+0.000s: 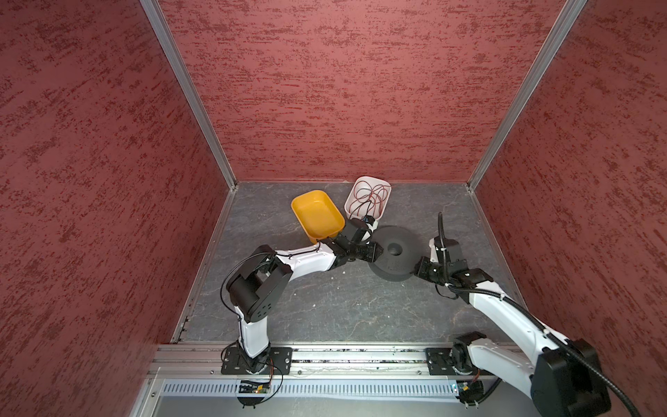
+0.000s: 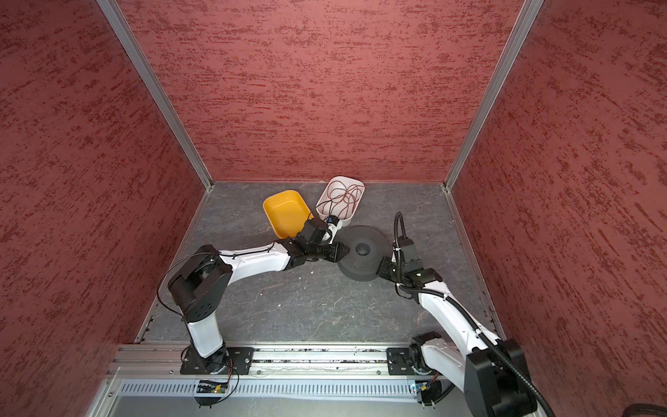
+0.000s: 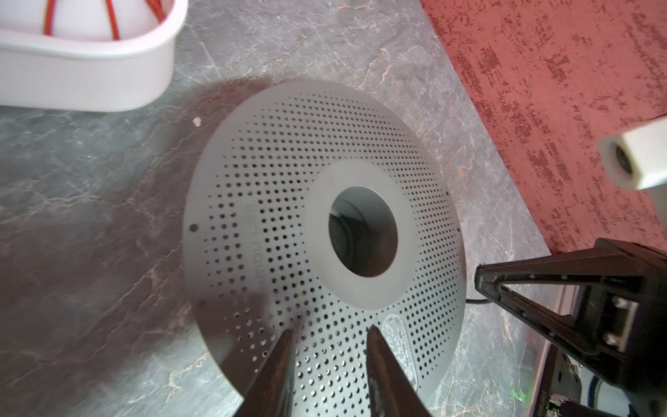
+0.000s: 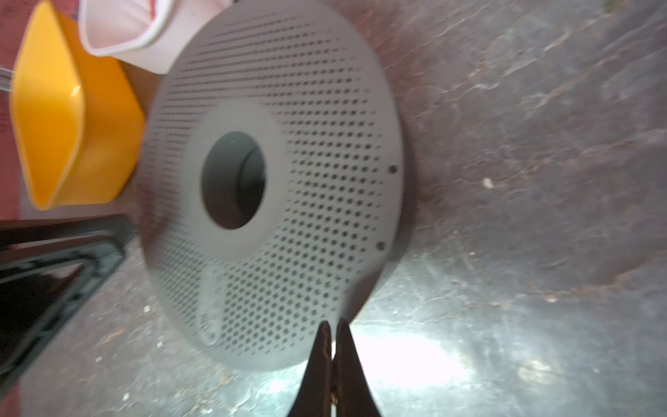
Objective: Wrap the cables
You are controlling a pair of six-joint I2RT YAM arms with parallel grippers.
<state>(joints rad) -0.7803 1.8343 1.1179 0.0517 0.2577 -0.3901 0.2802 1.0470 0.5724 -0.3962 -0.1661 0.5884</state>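
Observation:
The cables show as thin red wire [image 1: 371, 196] inside the white tray [image 1: 368, 177] at the back. In front of it lies a dark grey perforated disc [image 1: 400, 267] with a round centre hole. My left gripper [image 3: 330, 328] hovers over the disc's [image 3: 270, 216] left part, open, with nothing between its fingers. My right gripper [image 4: 334, 323] is shut at the disc's [image 4: 325, 144] right rim, with nothing visible in it. A short dark strand [image 3: 473, 300] shows by the rim under the right gripper's tip; I cannot tell whether it is held.
An empty yellow tray [image 1: 317, 213] stands left of the white tray, its corner close to the left wrist. Red textured walls enclose the grey stone-patterned floor on three sides. An aluminium rail [image 1: 343, 355] with both arm bases runs along the front.

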